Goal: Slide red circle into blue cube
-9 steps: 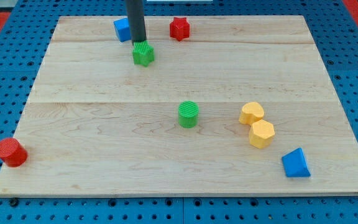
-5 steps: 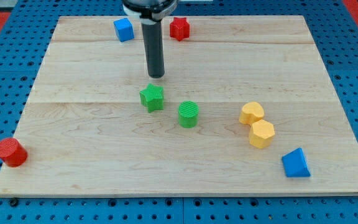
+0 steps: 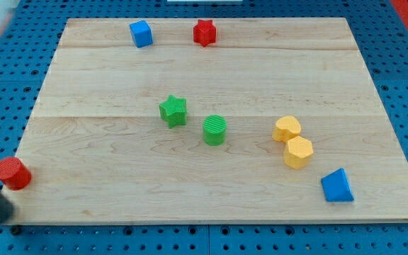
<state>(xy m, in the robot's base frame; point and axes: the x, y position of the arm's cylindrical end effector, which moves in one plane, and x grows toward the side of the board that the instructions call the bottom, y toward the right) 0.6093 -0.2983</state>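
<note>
No writing or labels show on anything. My tip (image 3: 6, 216), blurred, sits at the view's bottom-left corner, just below the red circle (image 3: 12, 173) and gripping nothing. The blue cube (image 3: 141, 33) lies far off at the board's (image 3: 211, 78) top. Eight blocks: two red, two blue, two green, two yellow, counting the red star (image 3: 204, 32) near the cube.

My tip (image 3: 4, 214), seemingly a dark blur, is cut off at the view's left edge.
</note>
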